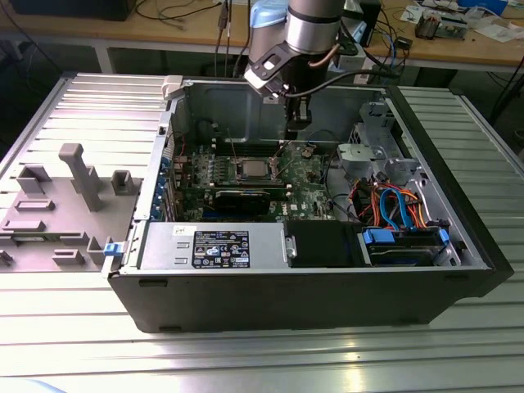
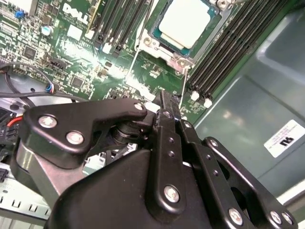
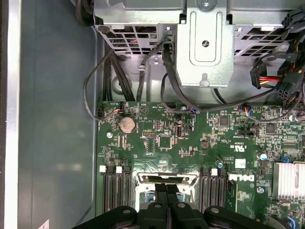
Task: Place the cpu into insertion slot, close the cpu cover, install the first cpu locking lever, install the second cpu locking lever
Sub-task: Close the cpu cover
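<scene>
Exterior view: I see the open case (image 1: 311, 303), with my arm (image 1: 311, 33) over its board (image 1: 311, 176). In the second wrist view the cpu (image 2: 183, 21) sits in the slot (image 2: 153, 31), cover (image 2: 167, 52) apparently down. The gripper (image 2: 164, 98) is clenched, empty, just beside a lever (image 2: 184, 83). I'd press slowly and squarely.

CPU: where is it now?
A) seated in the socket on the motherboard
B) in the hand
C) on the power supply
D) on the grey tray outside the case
A: in the second wrist view the cpu lies silver top up in the insertion slot, clear of the shut hand.
</scene>
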You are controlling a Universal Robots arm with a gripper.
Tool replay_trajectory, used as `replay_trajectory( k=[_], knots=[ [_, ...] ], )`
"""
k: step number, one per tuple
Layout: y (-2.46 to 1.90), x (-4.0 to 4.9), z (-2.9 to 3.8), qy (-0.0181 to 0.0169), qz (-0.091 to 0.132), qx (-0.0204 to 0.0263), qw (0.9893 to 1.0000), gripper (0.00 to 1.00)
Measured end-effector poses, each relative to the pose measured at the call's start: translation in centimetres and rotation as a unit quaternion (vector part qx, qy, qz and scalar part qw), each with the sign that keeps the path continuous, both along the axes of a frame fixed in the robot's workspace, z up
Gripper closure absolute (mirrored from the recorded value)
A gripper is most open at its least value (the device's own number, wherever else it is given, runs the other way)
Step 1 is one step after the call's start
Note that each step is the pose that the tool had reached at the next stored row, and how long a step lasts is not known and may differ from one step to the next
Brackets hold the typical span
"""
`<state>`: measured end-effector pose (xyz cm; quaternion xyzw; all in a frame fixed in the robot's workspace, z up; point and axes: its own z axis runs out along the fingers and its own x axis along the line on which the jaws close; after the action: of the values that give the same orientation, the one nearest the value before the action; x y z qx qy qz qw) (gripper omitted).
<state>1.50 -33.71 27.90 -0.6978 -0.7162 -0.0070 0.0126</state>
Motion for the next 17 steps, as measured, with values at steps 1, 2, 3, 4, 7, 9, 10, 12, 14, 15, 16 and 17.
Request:
replay_trajectory(
  k=[1,2,3,4,7,9,10,12,14,15,16,17],
  knots=[
    [0.03,0.33,-0.25,0.0,0.0,0.0001,1.0,0.89],
    [0.03,0.77,-0.33,0.0,0.0,0.0,1.0,0.89],
    [0.04,1.19,-0.37,0.0,0.0,-0.0001,1.0,0.89],
    [0.05,1.47,-0.41,0.0,0.0,0.0,1.0,0.89],
    [0.06,2.05,-0.56,0.0,0.0,0.0001,1.0,0.89],
    [0.06,2.43,-0.69,0.0003,0.0,0.0,1.0,0.89],
    [0.06,2.64,-0.83,0.0009,0.0,0.0,1.0,0.89],
    [0.05,2.77,-1.16,0.0014,0.001,0.0,1.0,0.89],
    [0.0,2.77,-1.59,0.0014,0.003,0.0001,1.0,0.89],
    [-0.08,2.77,-1.84,0.0014,0.004,0.0,1.0,0.89],
    [-0.2,2.77,-2.17,0.0014,0.004,0.0,1.0,0.89],
    [-0.31,2.77,-2.45,0.0014,0.005,0.0002,1.0,0.89]
  ],
)
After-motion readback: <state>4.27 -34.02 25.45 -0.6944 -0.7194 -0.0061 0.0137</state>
